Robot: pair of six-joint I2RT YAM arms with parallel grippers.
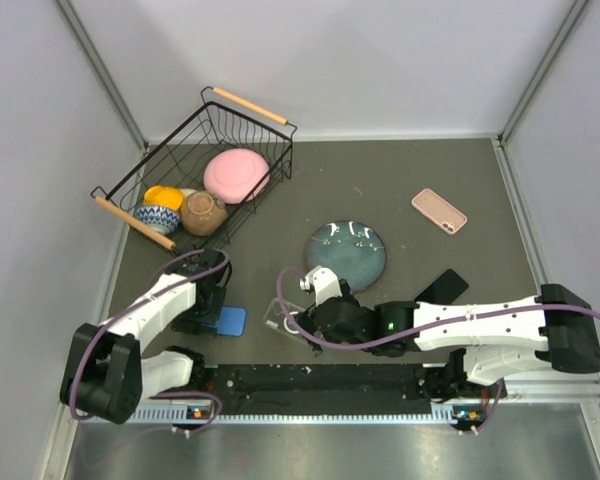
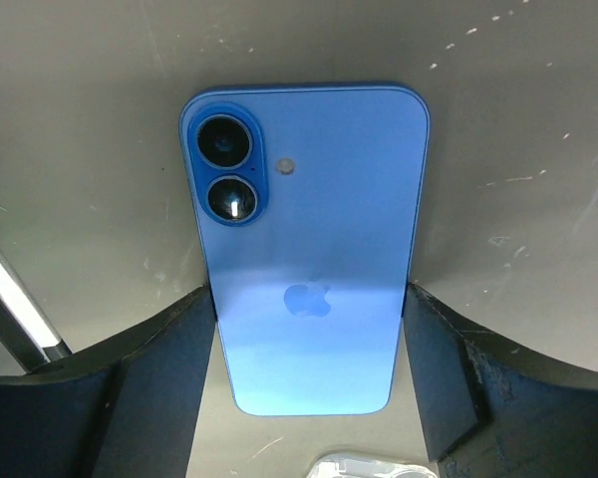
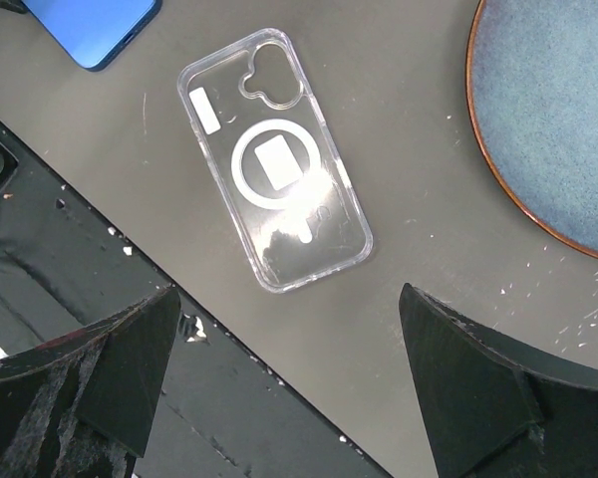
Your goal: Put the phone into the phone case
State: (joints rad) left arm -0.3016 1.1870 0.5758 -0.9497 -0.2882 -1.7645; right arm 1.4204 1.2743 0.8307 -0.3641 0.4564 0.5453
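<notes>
A blue phone (image 2: 314, 249) lies face down, its camera end pointing left, under my left gripper (image 2: 309, 344). The jaws press against both long edges of the phone near its lower half, low over the table. In the top view the phone (image 1: 232, 321) is at the front left by the left gripper (image 1: 208, 305). The clear phone case (image 3: 274, 159) lies open side up on the table, just right of the phone (image 3: 90, 25). It also shows in the top view (image 1: 279, 314). My right gripper (image 3: 287, 309) hovers over the case's near end, wide open and empty.
A blue-grey plate (image 1: 346, 252) sits just behind the right gripper (image 1: 318, 300). A wire basket (image 1: 252, 118) with bowls stands at the back left. A pink phone-shaped item (image 1: 439, 210) and a black one (image 1: 442, 287) lie to the right. The black rail (image 3: 70, 259) runs along the near edge.
</notes>
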